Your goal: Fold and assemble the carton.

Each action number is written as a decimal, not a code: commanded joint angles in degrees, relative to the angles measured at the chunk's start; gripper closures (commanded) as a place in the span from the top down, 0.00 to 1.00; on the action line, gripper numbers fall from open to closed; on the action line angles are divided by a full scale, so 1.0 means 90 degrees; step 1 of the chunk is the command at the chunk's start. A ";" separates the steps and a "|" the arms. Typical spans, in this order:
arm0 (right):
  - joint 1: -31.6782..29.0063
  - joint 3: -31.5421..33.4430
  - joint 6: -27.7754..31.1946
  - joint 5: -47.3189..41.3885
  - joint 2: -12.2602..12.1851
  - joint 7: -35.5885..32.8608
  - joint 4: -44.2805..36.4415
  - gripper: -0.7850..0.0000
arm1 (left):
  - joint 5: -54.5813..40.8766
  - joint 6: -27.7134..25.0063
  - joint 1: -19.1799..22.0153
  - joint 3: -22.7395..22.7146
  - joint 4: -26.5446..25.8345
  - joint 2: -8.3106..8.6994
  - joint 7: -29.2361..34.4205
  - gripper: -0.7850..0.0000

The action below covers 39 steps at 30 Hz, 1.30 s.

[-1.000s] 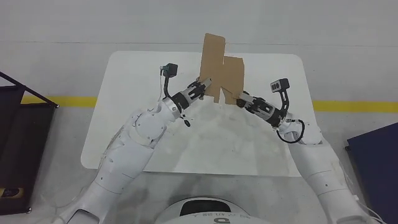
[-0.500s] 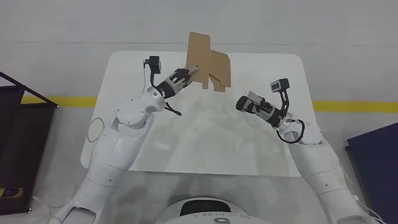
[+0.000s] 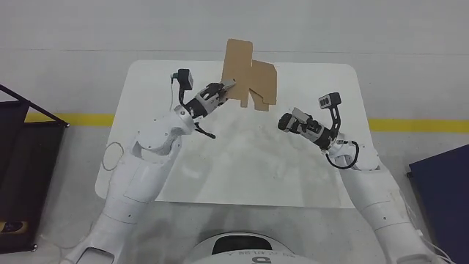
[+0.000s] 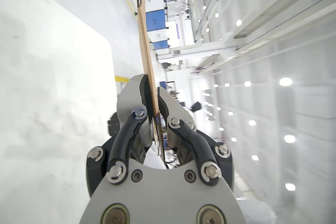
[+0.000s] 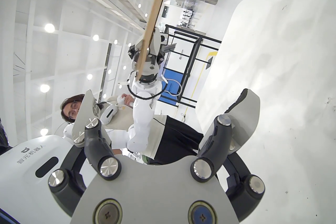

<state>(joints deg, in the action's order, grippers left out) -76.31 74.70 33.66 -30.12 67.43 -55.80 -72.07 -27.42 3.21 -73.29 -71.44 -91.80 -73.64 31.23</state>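
We see the carton as a flat brown cardboard blank, not yet folded; its outline is stepped, with one panel reaching farther than the one beside it and notched tabs along the nearer edge. It is raised off the table, its broad face showing from above, over the middle of the table's far edge and a little toward the far left corner; the left gripper pinches it at its near left corner. Edge-on from the left wrist, the carton is a thin, straight sheet with a slit cut in it; from the right wrist the carton shows the same thin edge.
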 commanded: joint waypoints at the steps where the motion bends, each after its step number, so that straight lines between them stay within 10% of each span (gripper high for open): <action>1: 0.0000 0.0000 0.0000 0.0000 0.0000 0.0000 0.0000 1.00 | -0.2757 0.0593 0.0084 -0.0196 0.0239 -0.0046 0.0463 0.00; 10: 0.0000 0.0000 0.0000 0.0000 0.0000 0.0000 0.0000 1.00 | -0.7034 0.3915 0.0572 -0.0129 0.1642 -0.0183 0.1624 0.00; 18: 0.0000 0.0000 0.0000 0.0000 0.0000 0.0000 0.0000 1.00 | -0.8508 0.5363 0.0865 0.0603 0.2329 -0.0378 0.1752 0.00; 39: -0.0652 0.0536 0.1275 0.1860 -0.0023 0.2295 -0.1189 1.00 | -1.1770 0.6088 0.1185 0.1467 0.3269 -0.0536 0.0270 0.00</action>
<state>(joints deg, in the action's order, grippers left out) -81.78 79.47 44.71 -15.29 67.21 -36.10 -81.64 -132.07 58.00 -62.61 -58.46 -62.48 -78.51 34.37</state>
